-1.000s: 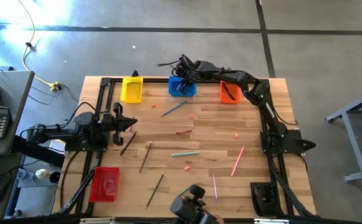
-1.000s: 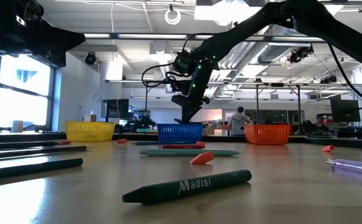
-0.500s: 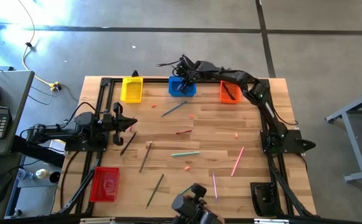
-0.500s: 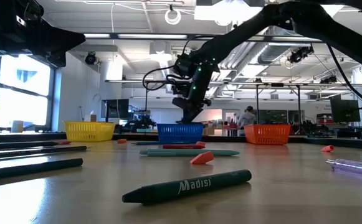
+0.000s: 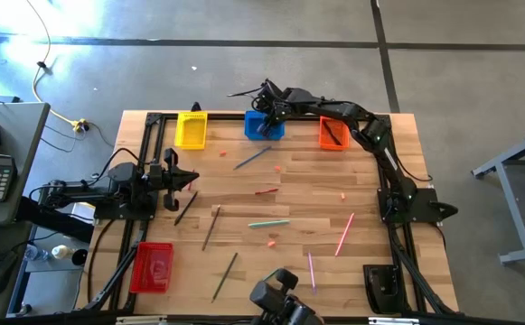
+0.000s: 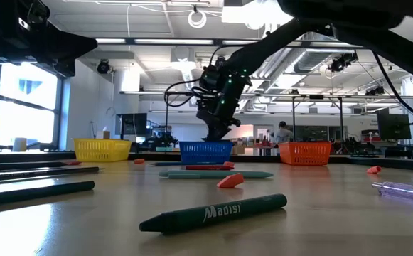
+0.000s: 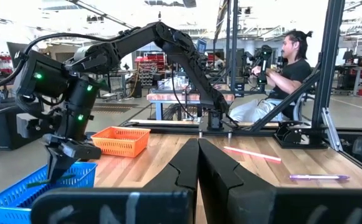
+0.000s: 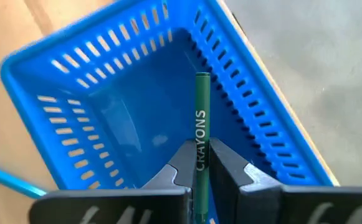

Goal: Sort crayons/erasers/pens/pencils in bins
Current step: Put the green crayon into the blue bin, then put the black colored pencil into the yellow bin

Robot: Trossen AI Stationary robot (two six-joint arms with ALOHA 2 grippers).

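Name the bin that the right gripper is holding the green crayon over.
The blue slotted plastic bin: the right gripper holds the green crayon over its open inside. The yellow bin and orange bin flank it; the red bin sits at the table's opposite edge.

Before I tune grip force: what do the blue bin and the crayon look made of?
Blue bin: apparently moulded plastic, glossy, with slotted walls. Green crayon: probably wax in a matte paper wrapper printed CRAYONS, pinched in the right gripper.

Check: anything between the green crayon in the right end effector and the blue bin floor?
Nothing visible. The right end effector is shut on the green crayon, hanging over the blue bin. The bin floor below it looks bare.
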